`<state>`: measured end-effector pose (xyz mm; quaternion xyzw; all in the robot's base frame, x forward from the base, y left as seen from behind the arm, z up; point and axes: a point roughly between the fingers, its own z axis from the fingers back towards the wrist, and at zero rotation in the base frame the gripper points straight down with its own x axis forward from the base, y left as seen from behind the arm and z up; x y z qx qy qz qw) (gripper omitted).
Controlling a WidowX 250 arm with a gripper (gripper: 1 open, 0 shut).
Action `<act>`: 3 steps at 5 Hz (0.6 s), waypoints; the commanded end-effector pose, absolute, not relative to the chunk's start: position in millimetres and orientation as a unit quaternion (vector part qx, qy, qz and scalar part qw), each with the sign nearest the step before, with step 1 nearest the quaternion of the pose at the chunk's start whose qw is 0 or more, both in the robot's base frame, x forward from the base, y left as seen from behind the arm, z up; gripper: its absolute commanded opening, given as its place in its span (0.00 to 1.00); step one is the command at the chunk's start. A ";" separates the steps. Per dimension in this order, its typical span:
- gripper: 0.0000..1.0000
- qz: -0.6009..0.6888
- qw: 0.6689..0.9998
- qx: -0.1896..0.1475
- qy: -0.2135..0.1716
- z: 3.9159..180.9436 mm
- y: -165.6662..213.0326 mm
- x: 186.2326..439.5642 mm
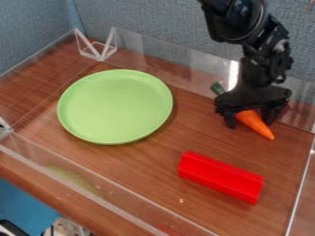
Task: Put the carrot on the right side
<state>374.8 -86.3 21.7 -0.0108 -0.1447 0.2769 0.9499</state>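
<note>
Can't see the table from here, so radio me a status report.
Gripper open, low over carrot. Carrot on table, far right, partly hidden by gripper. Red block nearer camera, not between them.
</note>
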 end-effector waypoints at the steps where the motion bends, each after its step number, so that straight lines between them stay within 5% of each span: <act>1: 1.00 0.302 0.944 0.000 -0.131 21.9 -84.5 370.4; 3: 1.00 0.307 0.945 -0.013 -0.110 23.7 -68.8 379.5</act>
